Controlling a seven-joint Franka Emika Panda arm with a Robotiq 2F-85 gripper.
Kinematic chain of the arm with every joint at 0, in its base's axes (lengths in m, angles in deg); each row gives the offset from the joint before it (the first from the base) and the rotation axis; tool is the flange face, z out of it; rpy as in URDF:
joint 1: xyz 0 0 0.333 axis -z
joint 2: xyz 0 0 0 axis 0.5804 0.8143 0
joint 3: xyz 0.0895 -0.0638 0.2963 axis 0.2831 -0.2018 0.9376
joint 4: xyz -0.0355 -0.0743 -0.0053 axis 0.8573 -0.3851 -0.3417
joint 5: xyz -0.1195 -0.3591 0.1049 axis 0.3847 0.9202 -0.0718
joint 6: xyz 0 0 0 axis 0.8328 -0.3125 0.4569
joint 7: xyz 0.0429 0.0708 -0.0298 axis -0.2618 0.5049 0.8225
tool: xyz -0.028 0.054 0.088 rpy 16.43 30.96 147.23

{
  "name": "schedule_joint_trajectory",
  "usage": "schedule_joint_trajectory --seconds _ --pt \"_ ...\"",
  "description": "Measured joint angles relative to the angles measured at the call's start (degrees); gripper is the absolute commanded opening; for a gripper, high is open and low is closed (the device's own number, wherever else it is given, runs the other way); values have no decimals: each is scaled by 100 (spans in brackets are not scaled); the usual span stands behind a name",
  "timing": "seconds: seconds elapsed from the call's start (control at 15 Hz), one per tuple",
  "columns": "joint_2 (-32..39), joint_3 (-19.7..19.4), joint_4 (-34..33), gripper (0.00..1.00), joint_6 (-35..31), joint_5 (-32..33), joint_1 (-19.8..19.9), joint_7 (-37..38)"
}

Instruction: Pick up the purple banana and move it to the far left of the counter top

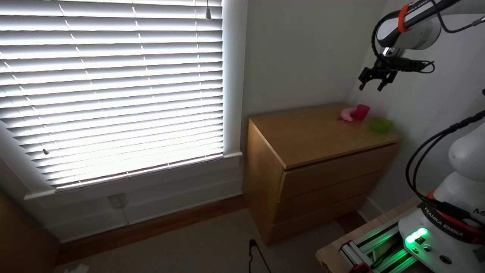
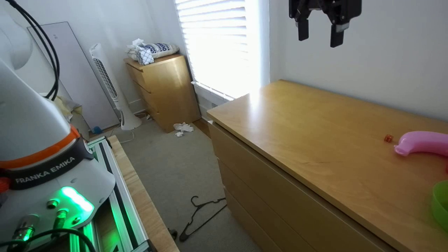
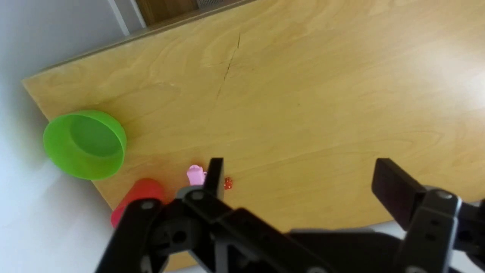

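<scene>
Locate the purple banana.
In an exterior view, the purple banana lies at the picture's right edge on the counter top, just right of the red die.

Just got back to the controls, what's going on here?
A white Franka arm holds its black jaws, open and empty, above the light tan wooden counter top. The curved pinkish-purple plastic banana lies on it, ungrasped, near a small red cubic die. The pick-up is not yet done.
</scene>
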Motion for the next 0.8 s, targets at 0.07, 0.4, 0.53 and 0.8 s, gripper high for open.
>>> schedule_joint_trajectory --seconds 0.07,0.4,0.53,0.8 --pt "231 -23 -115 100 -131 -83 30 -237" --pt "1368 5 -672 100 -825 -388 315 -1056" --pt "1752 113 -881 100 -1057 -636 503 -1411" --pt "2370 521 -1297 100 -1282 -1185 1047 -2148"
